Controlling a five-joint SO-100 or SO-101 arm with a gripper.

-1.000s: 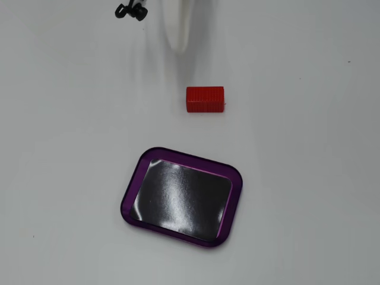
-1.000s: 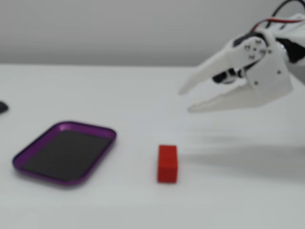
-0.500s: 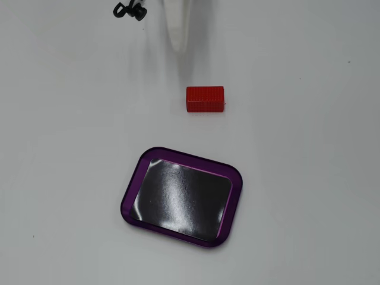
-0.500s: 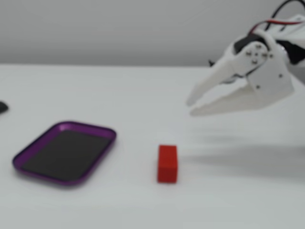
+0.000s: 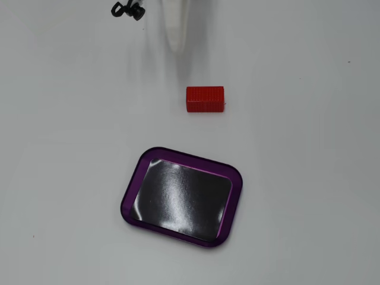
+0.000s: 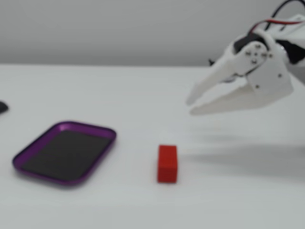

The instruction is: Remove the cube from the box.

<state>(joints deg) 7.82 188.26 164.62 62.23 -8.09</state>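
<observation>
Here the cube point(image 5: 205, 99) lies on the white worktop point(image 5: 309, 178) in the upper middle of the top-down fixed view, outside the box point(image 5: 132, 189) and apart from its upper rim. The box sits lower centre, its black bottom bare. In the side-on fixed view the cube point(image 6: 167, 163) rests at lower centre, the box point(image 6: 95, 157) to its left. The end effector point(image 6: 189, 106) hangs at upper right, above the worktop, its white fingers point(image 6: 209, 86) narrowly parted and holding nothing.
</observation>
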